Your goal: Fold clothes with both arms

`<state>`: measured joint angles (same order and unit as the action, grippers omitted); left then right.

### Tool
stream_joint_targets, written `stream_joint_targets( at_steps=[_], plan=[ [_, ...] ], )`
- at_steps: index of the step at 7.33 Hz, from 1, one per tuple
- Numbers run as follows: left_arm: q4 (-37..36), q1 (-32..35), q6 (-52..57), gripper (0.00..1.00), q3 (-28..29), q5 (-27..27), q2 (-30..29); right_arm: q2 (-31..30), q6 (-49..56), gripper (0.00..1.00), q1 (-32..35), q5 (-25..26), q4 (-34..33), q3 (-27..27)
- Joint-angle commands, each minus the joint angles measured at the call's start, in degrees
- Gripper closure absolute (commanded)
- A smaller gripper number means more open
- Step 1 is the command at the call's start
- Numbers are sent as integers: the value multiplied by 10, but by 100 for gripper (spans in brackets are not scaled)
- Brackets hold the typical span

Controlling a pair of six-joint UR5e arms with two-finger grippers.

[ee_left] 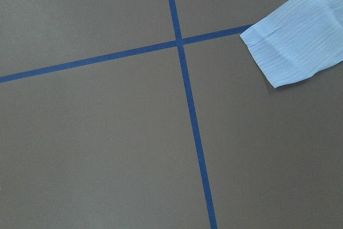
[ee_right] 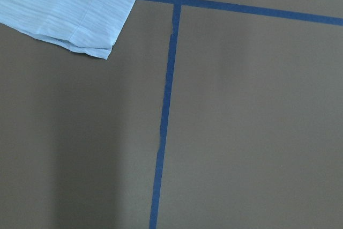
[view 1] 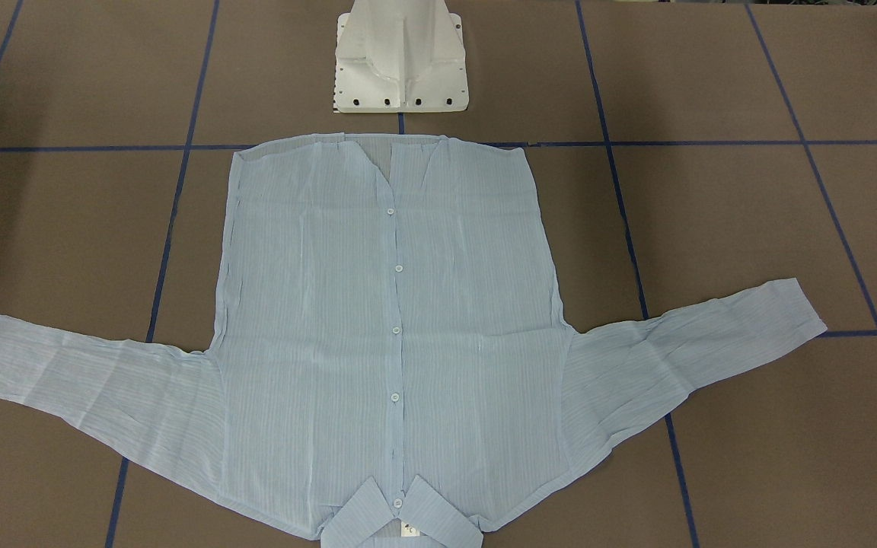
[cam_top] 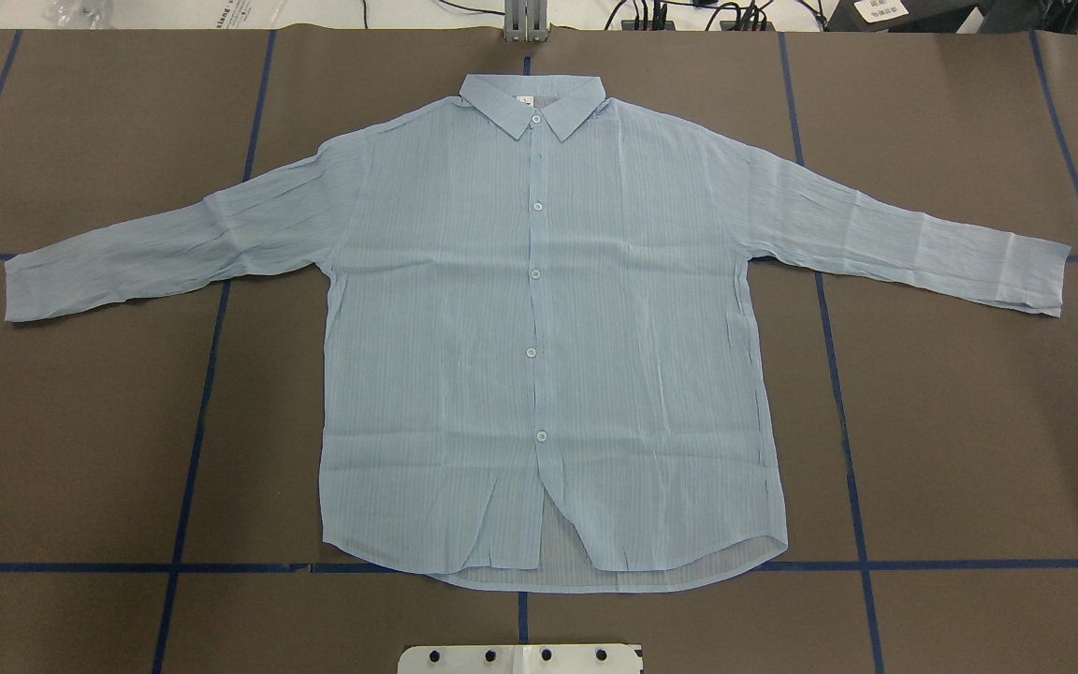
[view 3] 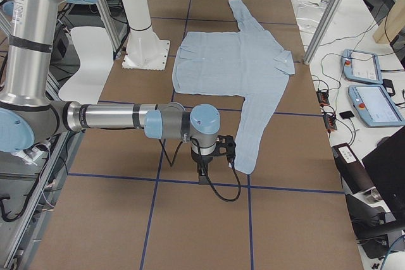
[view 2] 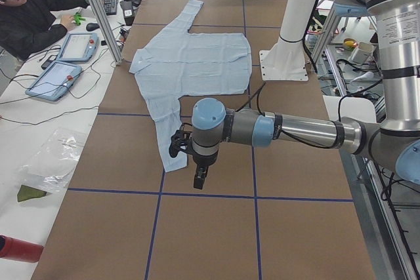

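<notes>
The clothes are one light blue striped shirt (cam_top: 539, 328), spread flat and buttoned, front up, with both sleeves stretched sideways and the collar (cam_top: 533, 101) on the far side from the robot. In the exterior left view my left gripper (view 2: 199, 179) hangs above the table just past the near sleeve's cuff (view 2: 173, 159). My right gripper (view 3: 203, 172) hangs beside the other cuff (view 3: 244, 162) in the exterior right view. I cannot tell whether either gripper is open or shut. The wrist views show only the cuffs (ee_left: 298, 46) (ee_right: 69, 10) at their edges.
The brown table carries a grid of blue tape lines (cam_top: 205, 374). The white pedestal base (view 1: 400, 65) stands by the shirt's hem. Beside the table a seated person (view 2: 31, 11) works at a desk with teach pendants (view 2: 60, 77) (view 3: 374, 102) and cables.
</notes>
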<state>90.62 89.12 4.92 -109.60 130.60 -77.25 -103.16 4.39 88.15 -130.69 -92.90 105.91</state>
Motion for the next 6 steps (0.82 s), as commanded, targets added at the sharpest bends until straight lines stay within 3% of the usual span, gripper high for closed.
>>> stream_joint_targets(
  at_steps=[1,4,6],
  plan=[
    [1,0,2,0,-4,-1,0,1,0,0,0,1,0,0],
    [69,0,2,0,-4,-1,0,9,3,0,-1,0,5,18],
    [105,0,3,0,-4,-3,0,10,1,0,-1,-2,67,25]
  ],
)
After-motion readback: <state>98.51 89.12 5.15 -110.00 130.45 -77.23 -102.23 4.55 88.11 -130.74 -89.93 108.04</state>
